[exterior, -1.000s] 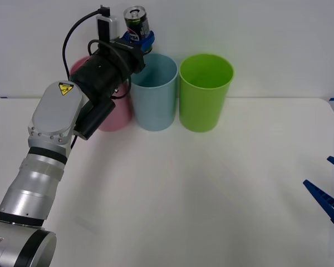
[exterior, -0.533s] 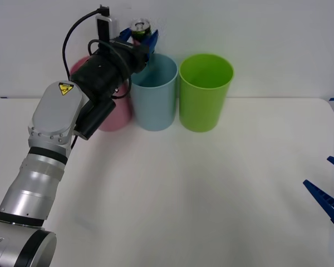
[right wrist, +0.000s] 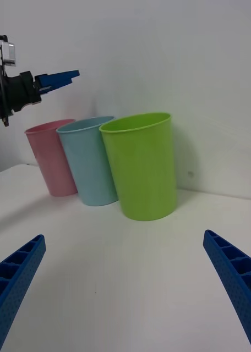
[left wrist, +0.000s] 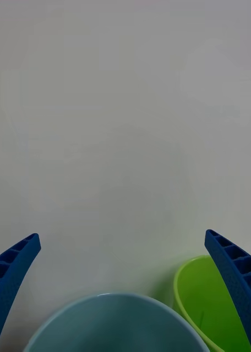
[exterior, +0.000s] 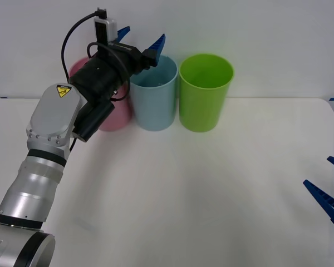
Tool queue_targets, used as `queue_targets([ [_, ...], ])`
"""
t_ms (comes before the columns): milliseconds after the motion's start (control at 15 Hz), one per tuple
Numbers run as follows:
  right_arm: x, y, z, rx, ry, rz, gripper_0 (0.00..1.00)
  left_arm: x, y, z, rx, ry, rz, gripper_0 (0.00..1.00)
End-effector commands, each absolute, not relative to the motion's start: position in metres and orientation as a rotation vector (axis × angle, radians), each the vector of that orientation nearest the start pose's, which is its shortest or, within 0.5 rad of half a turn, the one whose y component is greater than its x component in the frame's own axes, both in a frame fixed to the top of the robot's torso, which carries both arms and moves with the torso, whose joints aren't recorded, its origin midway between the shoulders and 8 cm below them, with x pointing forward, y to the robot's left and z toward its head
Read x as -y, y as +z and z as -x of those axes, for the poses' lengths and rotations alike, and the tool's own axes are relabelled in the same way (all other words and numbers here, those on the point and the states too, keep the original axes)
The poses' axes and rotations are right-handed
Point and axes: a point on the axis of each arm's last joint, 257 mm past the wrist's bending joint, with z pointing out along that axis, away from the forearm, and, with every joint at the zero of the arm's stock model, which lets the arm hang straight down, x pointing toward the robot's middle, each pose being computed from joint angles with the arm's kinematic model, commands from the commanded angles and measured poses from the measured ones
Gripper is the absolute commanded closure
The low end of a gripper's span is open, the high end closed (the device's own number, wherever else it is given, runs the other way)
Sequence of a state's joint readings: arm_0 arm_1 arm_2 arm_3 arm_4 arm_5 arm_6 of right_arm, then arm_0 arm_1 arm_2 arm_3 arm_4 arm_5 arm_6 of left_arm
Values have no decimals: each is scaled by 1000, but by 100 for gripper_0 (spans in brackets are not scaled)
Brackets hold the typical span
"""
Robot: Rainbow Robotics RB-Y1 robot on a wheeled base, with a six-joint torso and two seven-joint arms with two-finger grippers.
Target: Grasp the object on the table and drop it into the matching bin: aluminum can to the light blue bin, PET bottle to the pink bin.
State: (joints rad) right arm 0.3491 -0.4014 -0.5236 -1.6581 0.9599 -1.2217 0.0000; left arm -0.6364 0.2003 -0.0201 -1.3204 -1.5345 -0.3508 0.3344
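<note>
Aluminum can: I judge it lies inside the light blue bin (exterior: 153, 105), hidden by the bin's wall, since the left pincer (exterior: 143, 34) holds nothing. That pincer hangs just above the light blue bin's rim, toward the bin's pink-neighbour side, with its ribbed blue fingers spread wide. In the left wrist view the bin's round mouth opens directly below the gap between them. So the one relation that matters runs straight down from pincer to bin, and the left arm is by far the nearer one. If the can is indeed in there, the sorting looks done and the arm need only draw back clear of the rim.

The light blue bin is a smooth, tapered plastic cup with a thin round lip. The pink bin (exterior: 114, 119) stands touching or just beside it on one side, the lime green bin (exterior: 205, 94) just beside it on the other, all alike in shape. The right pincer (exterior: 317, 171) waits well away from the light blue bin at the worktop (exterior: 183, 183) edge, fingers wide apart. The worktop is flat, plain white.
</note>
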Motion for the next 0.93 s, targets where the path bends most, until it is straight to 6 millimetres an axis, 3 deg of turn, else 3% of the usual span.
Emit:
queue_targets([
  [67,330,-169,-342,-1441,567,465,0,-82,-8,-644,-1299,-507,-353,0],
  [600,330,-169,-342,-1441,567,465,0,-102,-23,-612,-1297,-608,-316,0],
  [933,330,-169,-342,-1441,567,465,0,-120,-35,-575,-1282,-637,-289,0],
])
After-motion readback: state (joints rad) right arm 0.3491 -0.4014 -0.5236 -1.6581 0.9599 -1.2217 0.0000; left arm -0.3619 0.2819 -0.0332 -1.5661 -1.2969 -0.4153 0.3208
